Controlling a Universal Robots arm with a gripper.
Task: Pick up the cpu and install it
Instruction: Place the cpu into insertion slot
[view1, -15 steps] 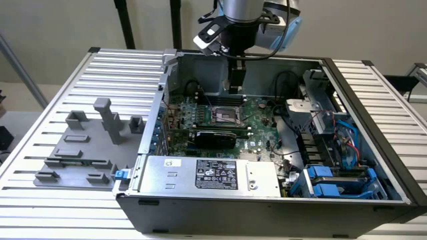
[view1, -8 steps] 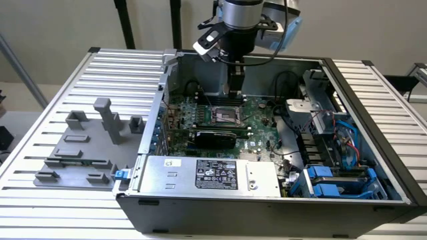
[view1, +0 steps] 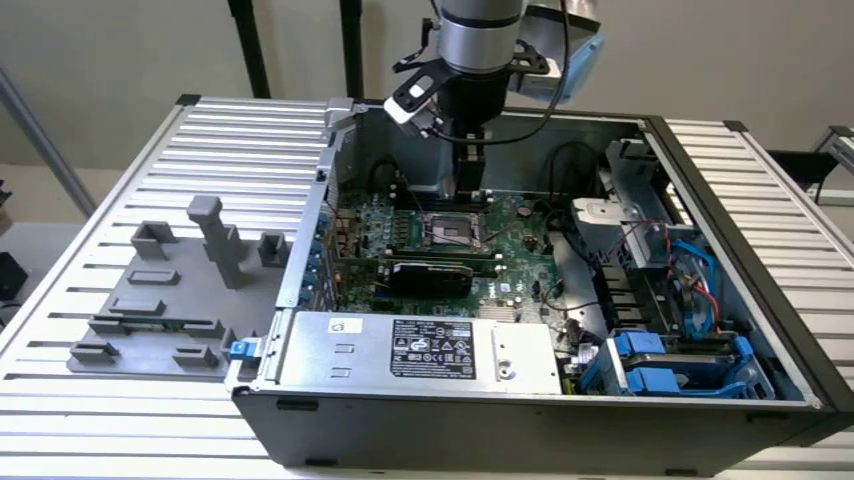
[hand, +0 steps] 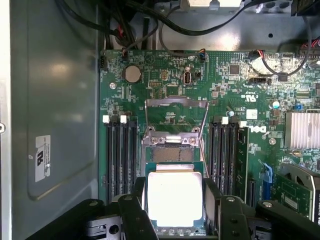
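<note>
My gripper hung at the CPU socket's twelve o'clock in the exterior view, jaws gripping the cpu by opposite edges, memory slots close alongside.

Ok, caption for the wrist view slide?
End effector holds the cpu above the open socket on the green motherboard.

The cpu looks silvery-white, perhaps from glare; the motherboard is green, the jaws black.
</note>
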